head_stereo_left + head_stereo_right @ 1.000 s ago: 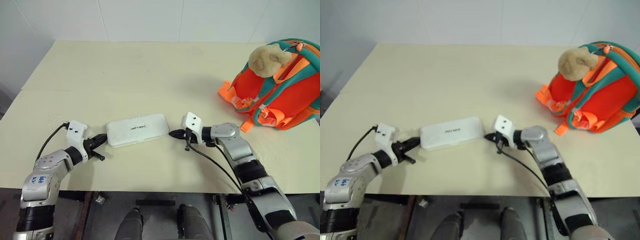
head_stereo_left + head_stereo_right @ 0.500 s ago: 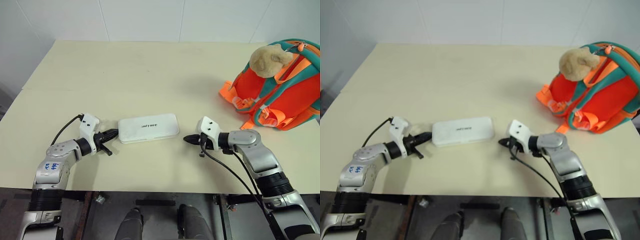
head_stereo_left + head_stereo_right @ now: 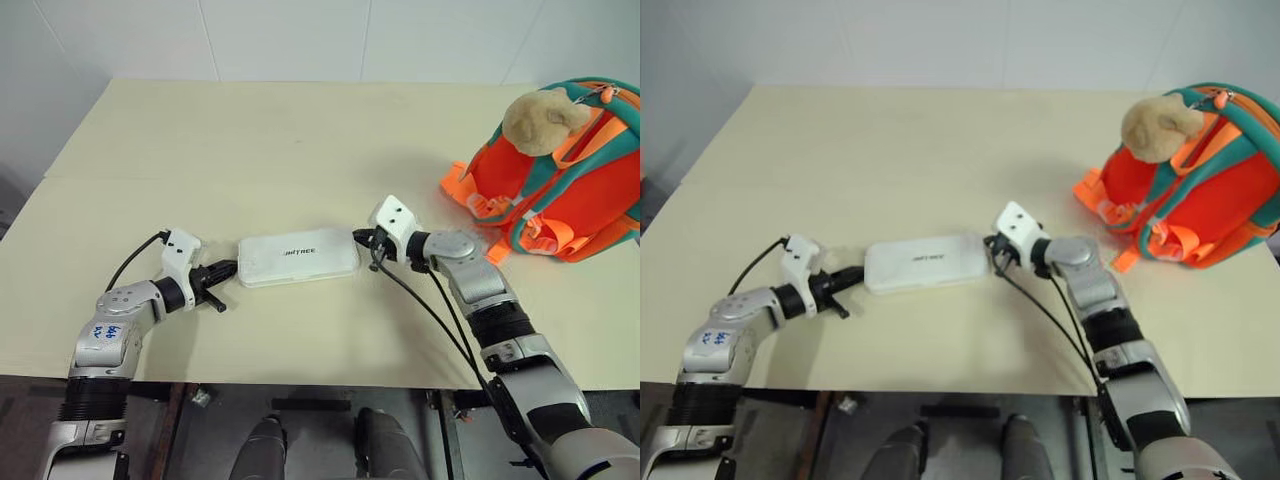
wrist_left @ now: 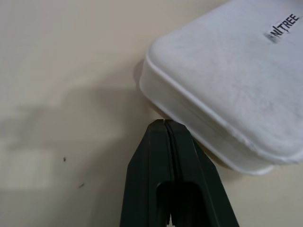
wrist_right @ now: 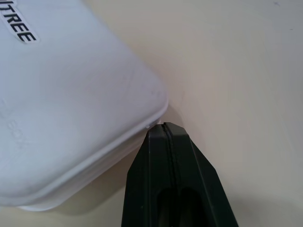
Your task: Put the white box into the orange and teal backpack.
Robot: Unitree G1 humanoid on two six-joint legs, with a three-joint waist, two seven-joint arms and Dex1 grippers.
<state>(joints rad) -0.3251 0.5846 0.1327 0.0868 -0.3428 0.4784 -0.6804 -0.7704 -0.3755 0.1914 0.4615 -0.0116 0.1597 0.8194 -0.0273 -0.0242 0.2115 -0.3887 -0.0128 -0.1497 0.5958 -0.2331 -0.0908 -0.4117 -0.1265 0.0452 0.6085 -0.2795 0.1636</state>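
The white box point(image 3: 298, 259) lies flat on the table point(image 3: 300, 140), a little in from its near edge and about midway along it, with its long axis running side to side across the robot's front. The left gripper point(image 3: 226, 270) sits at the box's left short end and the right gripper point(image 3: 359, 238) at its right short end, each with its fingers pressed together and pointing inward along that axis; both tips look to be at or just touching the box's end walls, holding nothing. The orange and teal backpack point(image 3: 560, 180) stands well apart at the table's right edge, so it lies past the right gripper. My guess is the two closed tips mean to nudge the box at its ends and leave it lying on the table.
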